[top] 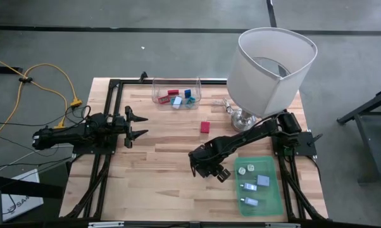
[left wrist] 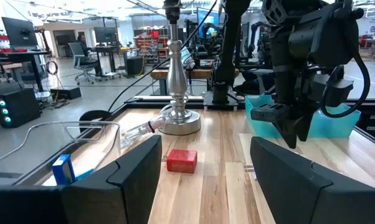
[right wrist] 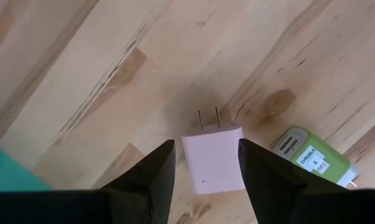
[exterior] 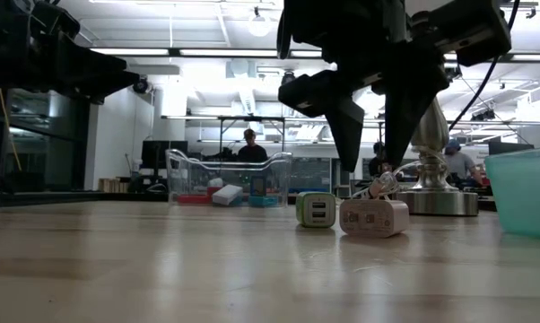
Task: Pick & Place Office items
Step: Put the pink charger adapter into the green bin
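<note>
1. Your right gripper [right wrist: 206, 163] hangs just above the table with its fingers apart, straddling a white charger [right wrist: 213, 158] that lies flat between them, prongs pointing away.
2. Just beside it lies a green charger [right wrist: 309, 155].
3. The teal tray [top: 274, 204] sits near, holding more pieces.
4. Farther off are a red block [top: 205, 126] and the lamp [top: 266, 69].
5. Beyond stands a clear bin [top: 176, 96] of coloured pieces.
6. Your left gripper [top: 135, 126] waits well apart, open.
</note>
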`<state>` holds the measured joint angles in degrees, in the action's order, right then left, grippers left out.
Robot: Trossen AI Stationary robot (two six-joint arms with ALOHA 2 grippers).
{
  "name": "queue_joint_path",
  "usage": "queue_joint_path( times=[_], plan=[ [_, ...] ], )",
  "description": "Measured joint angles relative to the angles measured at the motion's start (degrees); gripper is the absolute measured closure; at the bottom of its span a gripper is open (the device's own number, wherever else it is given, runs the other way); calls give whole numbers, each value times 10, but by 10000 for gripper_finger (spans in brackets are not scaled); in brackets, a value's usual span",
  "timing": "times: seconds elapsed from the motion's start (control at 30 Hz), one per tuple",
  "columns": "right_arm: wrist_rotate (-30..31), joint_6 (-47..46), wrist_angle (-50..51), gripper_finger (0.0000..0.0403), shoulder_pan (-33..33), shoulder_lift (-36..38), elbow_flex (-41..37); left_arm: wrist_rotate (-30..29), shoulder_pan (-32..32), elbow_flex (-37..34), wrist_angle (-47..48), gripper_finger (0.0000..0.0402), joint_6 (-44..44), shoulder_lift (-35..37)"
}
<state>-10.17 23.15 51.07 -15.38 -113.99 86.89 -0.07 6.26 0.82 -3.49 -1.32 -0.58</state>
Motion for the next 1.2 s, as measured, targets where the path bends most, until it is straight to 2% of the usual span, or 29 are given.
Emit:
queue_joint_path(
  times=[0.27,0.53,0.67,1.2],
  plan=[
    [-7,-12,-8,234,0,1,-10,0,0,0,0,164,0,0],
    [-7,-21,-17,166,0,1,-17,0,0,0,0,164,0,0],
    [-4,-20,-17,147,0,1,-17,0,0,0,0,164,0,0],
    [27,-17,-25,140,0,1,-17,0,0,0,0,164,0,0]
  ],
)
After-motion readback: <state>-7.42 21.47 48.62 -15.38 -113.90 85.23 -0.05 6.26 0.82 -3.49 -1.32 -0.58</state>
